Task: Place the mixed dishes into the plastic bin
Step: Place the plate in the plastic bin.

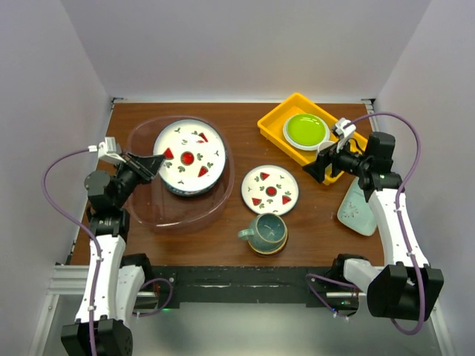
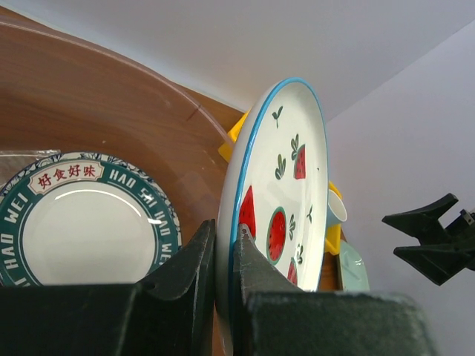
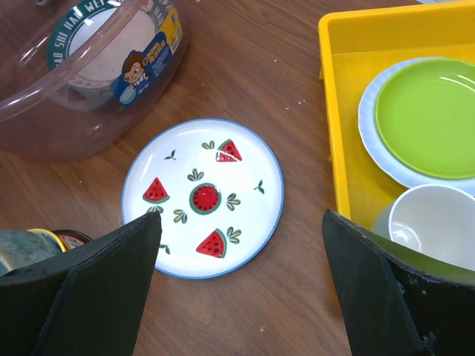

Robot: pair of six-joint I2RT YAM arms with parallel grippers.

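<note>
The left fingers (image 2: 185,271) are clenching the rim of a large watermelon plate (image 1: 189,157). They are holding it over the clear bin (image 1: 159,215), which is sitting by the left edge of the tabletop (image 1: 245,122). In the left wrist view the plate is standing steeply tilted. A lettered plate (image 2: 82,226) is lying flat in the bin below it.

The right fingers (image 3: 96,278) are spread wide and grasping nothing. They are hovering beside the yellow tray (image 1: 273,124) toward the far right corner. A small watermelon plate (image 3: 202,196) is lying mid-tabletop. A teal mug (image 1: 266,232) is sitting by the near edge, and a mint dish (image 1: 358,208) is lying at the right edge. All three are waiting outside the bin.

The step in hand appears to be setting the large plate down inside the bin. Doing it well probably means levelling the plate while lowering it, so its base meets the lettered plate flat and roughly centred. A pinch on a thin glazed rim is likely letting the plate want to pivot or slip, so a slow descent seems wise. The fingers should be opening only once the plate's weight is resting on the stack. After that, the arm should be lifting clear of the bin's wall, since snagging it could drag the light bin along the tabletop.
</note>
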